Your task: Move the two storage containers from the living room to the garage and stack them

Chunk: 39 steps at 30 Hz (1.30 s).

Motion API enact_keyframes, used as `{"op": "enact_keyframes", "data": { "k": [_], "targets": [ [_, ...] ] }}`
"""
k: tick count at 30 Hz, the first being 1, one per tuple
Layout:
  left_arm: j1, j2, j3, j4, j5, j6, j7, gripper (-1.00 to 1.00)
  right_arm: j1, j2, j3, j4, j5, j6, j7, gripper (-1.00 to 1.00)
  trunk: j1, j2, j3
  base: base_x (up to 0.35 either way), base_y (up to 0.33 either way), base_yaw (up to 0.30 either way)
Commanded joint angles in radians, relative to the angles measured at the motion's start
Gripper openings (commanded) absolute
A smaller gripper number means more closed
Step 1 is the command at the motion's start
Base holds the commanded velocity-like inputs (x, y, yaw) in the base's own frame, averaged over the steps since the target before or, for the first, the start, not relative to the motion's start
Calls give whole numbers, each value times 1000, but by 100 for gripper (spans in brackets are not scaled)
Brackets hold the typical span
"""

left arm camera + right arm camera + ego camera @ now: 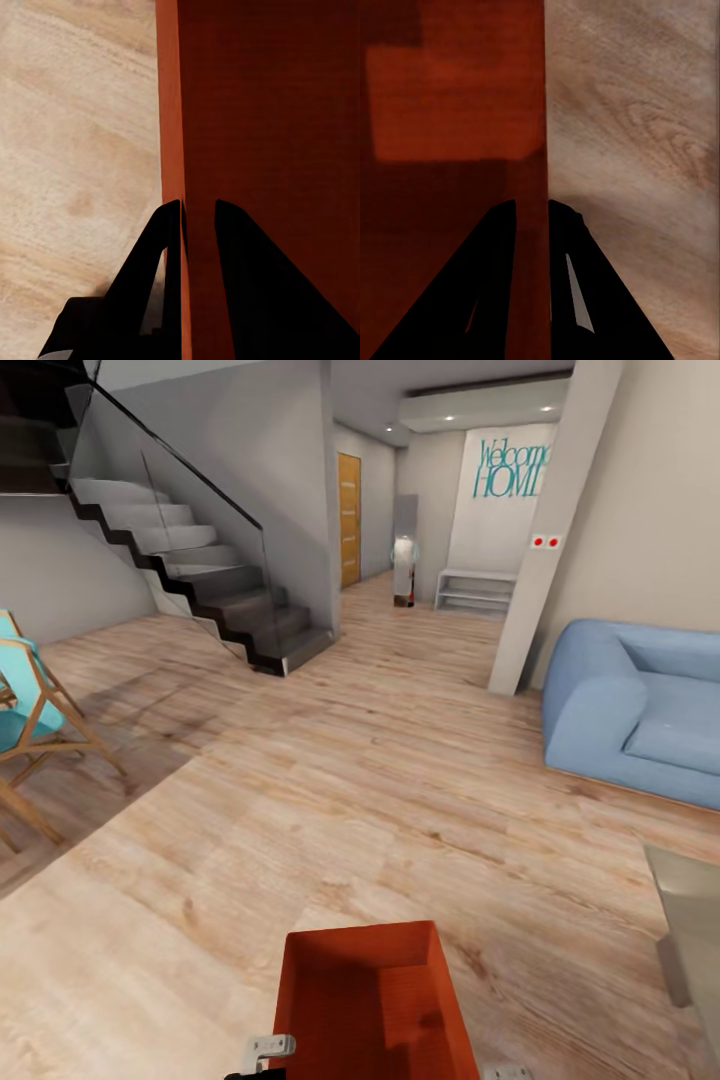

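At the bottom of the head view: orange-red storage container (375,1000), open top up, carried low in front of the robot above the light wood plank floor (330,810).
Container position: in the living room, held off the floor between both arms; near end cut off by the frame edge.
Left gripper (198,217): clamped on the container's left wall (172,112); one black finger (161,255) outside the wall, the other (247,270) inside the bin; gap between them narrow, taken up by the thin wall.
Left contact: both fingers pressed against the wall, rim edge running straight between them.
Right gripper (531,206): clamped on the container's right wall (536,112); one finger (487,277) on the inner side, the other (577,277) on the outer side; opening just as narrow.
Right contact: thin wall pinched between the pads, plank floor visible beyond the outer finger.
Interior of bin: ribbed orange-red surface, lighter patch on the bottom in the right wrist view; contents, cannot tell.
Surroundings ahead: dark staircase (200,580) with glass rail at left, blue sofa (640,710) at right, wood-framed turquoise chair (30,710) at far left.
Far end: hallway with wooden door (349,520) and "Welcome HOME" lettering (512,468) on a white wall.
Near right edge: corner of a pale low table (690,930).
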Motion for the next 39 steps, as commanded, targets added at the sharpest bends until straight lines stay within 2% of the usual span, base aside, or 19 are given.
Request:
{"op": "enact_keyframes", "data": {
  "k": [1, 39],
  "targets": [
    [0, 21, -15, -3, -3, -26, 10, -100, 0, -1, 11, 1, -17, 6, 1, -100, 0, 0, -1, 306, 0, 0],
    [0, 21, -15, -3, -3, -26, 10, -100, 0, -1, 12, 1, -17, 6, 1, -100, 0, 0, -1, 306, 0, 0]
  ]
}}
